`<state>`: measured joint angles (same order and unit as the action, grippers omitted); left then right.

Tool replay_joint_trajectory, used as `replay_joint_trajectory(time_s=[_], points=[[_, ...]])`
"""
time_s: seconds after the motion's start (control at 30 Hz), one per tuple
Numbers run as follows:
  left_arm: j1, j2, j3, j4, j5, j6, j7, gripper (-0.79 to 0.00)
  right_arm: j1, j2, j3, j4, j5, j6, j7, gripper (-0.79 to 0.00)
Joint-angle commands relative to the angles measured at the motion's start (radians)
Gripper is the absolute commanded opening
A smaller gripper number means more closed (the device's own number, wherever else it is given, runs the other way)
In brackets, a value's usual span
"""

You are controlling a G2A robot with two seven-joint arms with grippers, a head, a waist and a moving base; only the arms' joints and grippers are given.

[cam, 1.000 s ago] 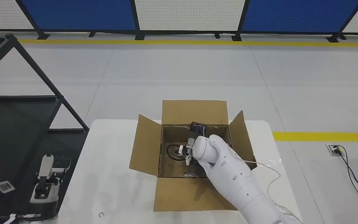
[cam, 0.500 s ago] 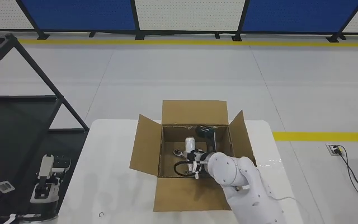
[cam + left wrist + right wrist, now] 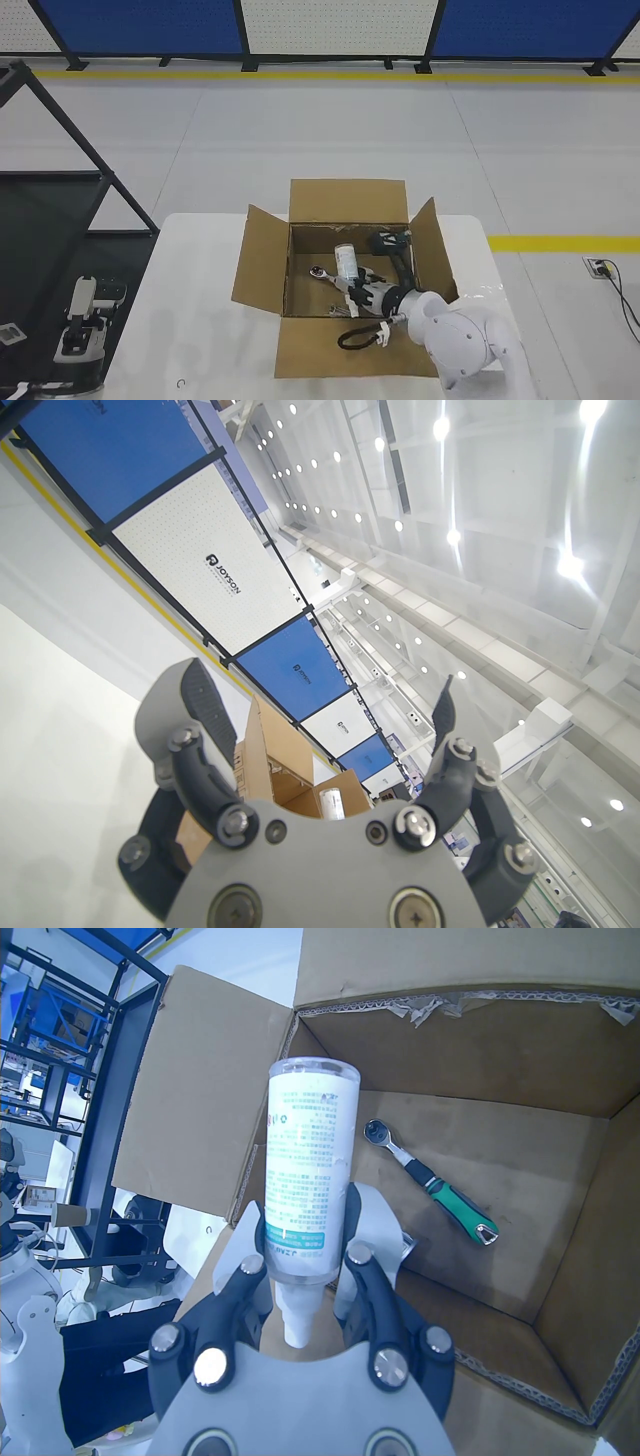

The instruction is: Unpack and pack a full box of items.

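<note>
An open cardboard box stands on the white table. My right gripper is shut on the lower end of a white labelled bottle, held over the box's left half with its base pointing away from the wrist. From above, the bottle shows over the box's middle, with the right gripper behind it toward the near wall. On the box floor lies a ratchet wrench with a green and black handle. My left gripper is open and holds nothing, tilted up toward the ceiling, with the box beyond it.
A dark part of the right arm shows over the box's back right corner. The box flaps stand open on all sides. A black cable loop hangs off the right arm over the near flap. A black rack stands left of the table.
The right arm has drawn back from deep inside the box toward its near wall, bringing the bottle up with it. The ratchet is now uncovered.
</note>
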<state>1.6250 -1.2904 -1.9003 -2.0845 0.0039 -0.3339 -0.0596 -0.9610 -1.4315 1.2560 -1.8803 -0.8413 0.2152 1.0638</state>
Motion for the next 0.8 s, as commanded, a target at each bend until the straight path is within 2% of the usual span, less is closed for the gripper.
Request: replay_joint_trajectory(time_s=[0.0,0.13,0.3,0.43,0.53,0.77], points=[[0.000,0.000,0.000,0.000,0.000,0.000,0.000,0.000,0.000,0.000,0.000,0.000,0.000,0.000,0.000,-0.785],[0.000,0.000,0.000,0.000,0.000,0.000,0.000,0.000,-0.014,0.002,0.010,-0.010,0.047,-0.026,-0.026,-0.785],[0.000,0.000,0.000,0.000,0.000,0.000,0.000,0.000,-0.087,0.016,0.081,-0.181,0.103,-0.069,-0.022,-0.785],[0.000,0.000,0.000,0.000,0.000,0.000,0.000,0.000,-0.213,0.031,0.200,-0.379,0.193,-0.109,-0.007,-0.785],[0.000,0.000,0.000,0.000,0.000,0.000,0.000,0.000,-0.297,0.039,0.288,-0.470,0.243,-0.136,-0.018,-0.785],[0.000,0.000,0.000,0.000,0.000,0.000,0.000,0.000,-0.444,0.055,0.560,-0.470,0.406,-0.260,-0.118,-0.785]])
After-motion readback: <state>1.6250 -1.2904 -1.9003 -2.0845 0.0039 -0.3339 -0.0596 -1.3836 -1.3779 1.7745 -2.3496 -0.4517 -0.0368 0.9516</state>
